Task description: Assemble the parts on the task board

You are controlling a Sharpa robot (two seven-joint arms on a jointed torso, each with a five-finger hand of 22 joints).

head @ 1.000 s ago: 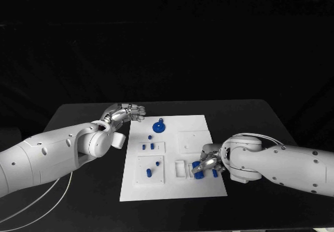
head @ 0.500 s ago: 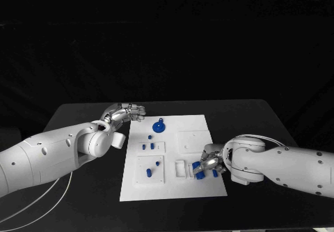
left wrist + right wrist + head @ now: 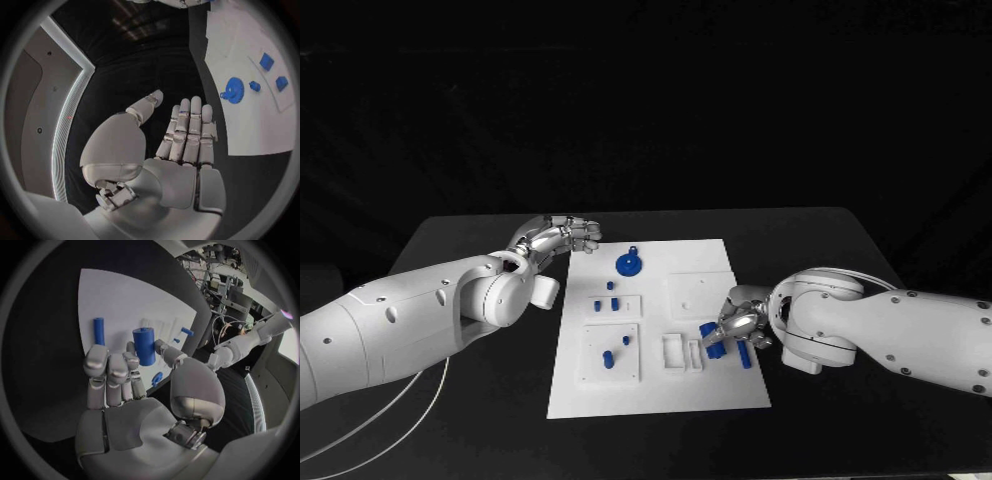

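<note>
The white task board (image 3: 661, 390) lies in the middle of the black table. My right hand (image 3: 740, 328) hovers over its near right part and pinches a short blue cylinder (image 3: 144, 345) between thumb and fingers (image 3: 109, 365). A thin blue rod (image 3: 99, 331) lies on the board just past those fingers. A blue gear (image 3: 629, 264) sits at the board's far end, also seen as the gear (image 3: 234, 96) from the left wrist. My left hand (image 3: 560, 235) hangs off the board's far left corner, fingers (image 3: 187, 130) straight, holding nothing.
Small blue parts (image 3: 607, 302) stand in the left recesses, with more parts (image 3: 607, 355) nearer me. Square blue pieces (image 3: 267, 61) lie nearer me than the gear. A white slotted block (image 3: 675, 350) sits left of my right hand. Bare black table (image 3: 834, 240) surrounds the board.
My right hand has shifted slightly to the right and away from me with the blue cylinder. The left arm has not moved.
</note>
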